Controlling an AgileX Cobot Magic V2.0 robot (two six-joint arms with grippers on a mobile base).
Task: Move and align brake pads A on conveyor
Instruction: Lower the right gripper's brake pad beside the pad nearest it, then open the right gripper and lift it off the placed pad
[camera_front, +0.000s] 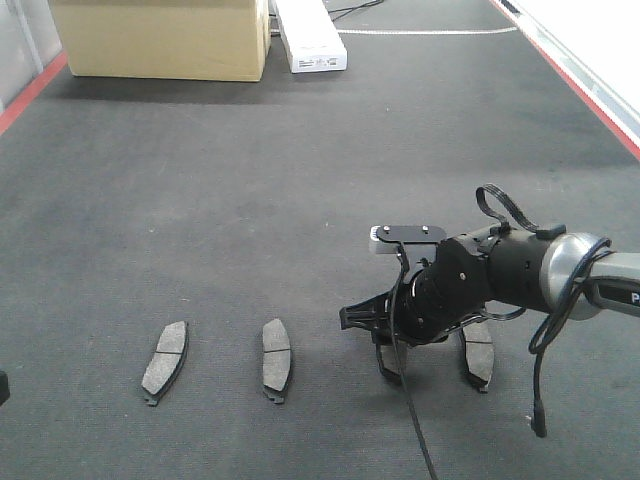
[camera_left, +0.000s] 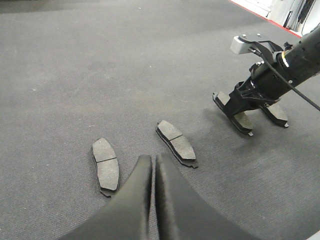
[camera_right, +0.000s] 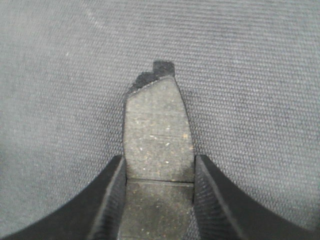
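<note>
Four brake pads (camera_front: 277, 359) on conveyor (camera_front: 250, 200), right gripper (camera_right: 159, 187) clamping one, left gripper (camera_left: 153, 172) closed.

The conveyor (camera_front: 250, 180) is viewed from above and behind in the ext. front-facing view, looking fwd and down toward a cardboard box (camera_front: 160, 38) at the far end. The L wrist view is taken low over the belt, past the left gripper (camera_left: 152, 165), angled fwd-right; all four brake pads A (camera_left: 106, 165) and the right gripper (camera_left: 257, 112) are shared w/ the front view. The R wrist view is set very close, aimed down between the fingers (camera_right: 112, 200) at one pad (camera_right: 157, 145).
</note>
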